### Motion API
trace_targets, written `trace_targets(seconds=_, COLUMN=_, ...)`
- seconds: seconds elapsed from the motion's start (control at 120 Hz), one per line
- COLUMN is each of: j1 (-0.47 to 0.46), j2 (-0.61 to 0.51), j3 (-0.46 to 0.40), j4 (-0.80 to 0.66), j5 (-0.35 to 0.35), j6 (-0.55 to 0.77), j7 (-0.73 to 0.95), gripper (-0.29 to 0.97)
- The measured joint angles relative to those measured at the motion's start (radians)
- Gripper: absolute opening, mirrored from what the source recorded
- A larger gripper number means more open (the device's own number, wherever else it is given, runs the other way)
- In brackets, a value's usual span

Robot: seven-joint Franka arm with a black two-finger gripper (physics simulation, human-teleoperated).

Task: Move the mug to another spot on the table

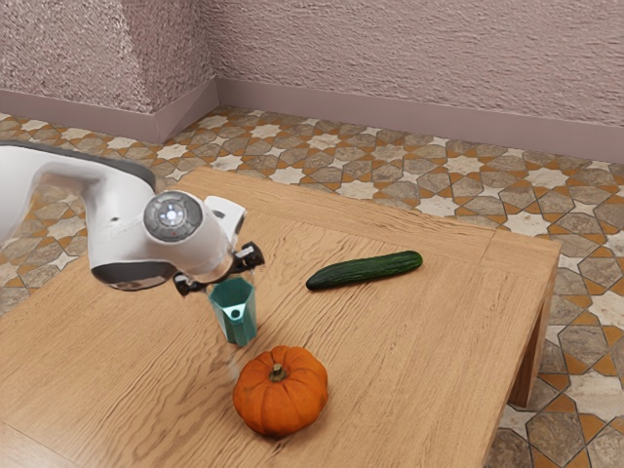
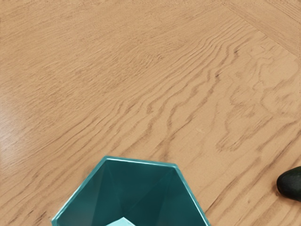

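Observation:
The teal faceted mug (image 1: 234, 310) stands upright on the wooden table (image 1: 409, 341), near its middle. My gripper (image 1: 226, 283) is directly over the mug, and the hand comes down to its rim. The hand's black ends stick out on either side of the mug's top. In the wrist view the mug's open mouth (image 2: 131, 195) lies right under the hand, with bare wood beyond it. I cannot tell whether the mug rests on the table or hangs just above it.
An orange pumpkin (image 1: 281, 390) sits just in front of the mug, toward the table's near edge. A dark green cucumber (image 1: 366, 269) lies to the exterior view's right of the mug; its tip (image 2: 290, 183) shows in the wrist view. Bare wood stretches toward the table's right side.

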Motion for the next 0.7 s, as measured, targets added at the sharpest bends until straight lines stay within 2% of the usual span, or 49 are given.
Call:
trace_targets(seconds=0.1, j1=-0.020, j2=-0.024, j3=0.053, j4=0.010, j5=-0.011, j6=-0.007, j7=0.028, gripper=0.67)
trace_targets(seconds=0.133, j1=-0.017, j2=-0.028, j3=0.076, j4=0.019, j5=-0.040, j6=-0.008, j7=0.051, gripper=0.67)
trace_targets(seconds=0.217, j1=0.026, j2=-0.032, j3=0.097, j4=0.080, j5=-0.267, j6=-0.042, j7=0.151, gripper=0.67)
trace_targets(seconds=0.283, j1=0.044, j2=-0.020, j3=0.102, j4=0.234, j5=-0.452, j6=-0.139, j7=0.265, gripper=0.67)
trace_targets(seconds=0.342, j1=0.054, j2=0.001, j3=0.103, j4=0.385, j5=-0.563, j6=-0.258, j7=0.377, gripper=0.68)
trace_targets(seconds=0.392, j1=0.062, j2=0.035, j3=0.103, j4=0.504, j5=-0.631, j6=-0.363, j7=0.476, gripper=0.68)
trace_targets(seconds=0.542, j1=0.076, j2=0.112, j3=0.103, j4=0.730, j5=-0.744, j6=-0.627, j7=0.753, gripper=0.68)
trace_targets(seconds=0.7, j1=0.047, j2=0.120, j3=0.100, j4=0.780, j5=-0.781, j6=-0.813, j7=0.989, gripper=0.68)
